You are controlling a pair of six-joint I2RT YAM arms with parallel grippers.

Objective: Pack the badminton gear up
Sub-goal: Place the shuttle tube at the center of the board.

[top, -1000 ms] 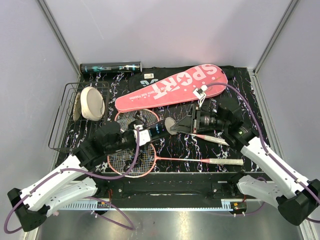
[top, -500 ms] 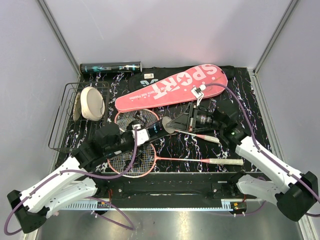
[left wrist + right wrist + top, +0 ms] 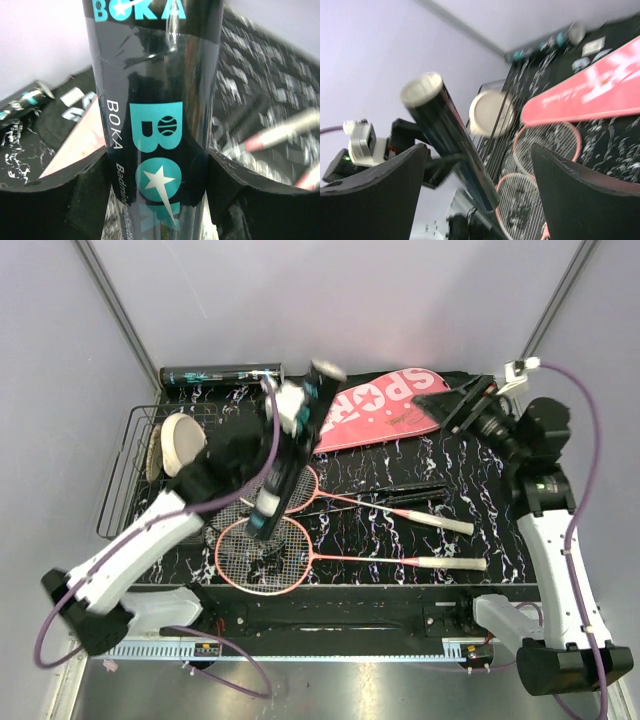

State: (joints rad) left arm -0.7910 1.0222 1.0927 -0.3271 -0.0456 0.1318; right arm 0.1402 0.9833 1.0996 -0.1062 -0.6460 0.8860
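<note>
Since the right jaws have let go and swung away gaping, the dark tube [image 3: 150, 75] hangs tilted above the rackets [image 3: 255, 560], clamped by the left jaws alone, probably ready for stowing.

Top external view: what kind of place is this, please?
Probably a robot test cell: plain grey walls enclose a marbled table, a left arm and a right arm are mounted at its near edge, and rackets lie on it.
</note>
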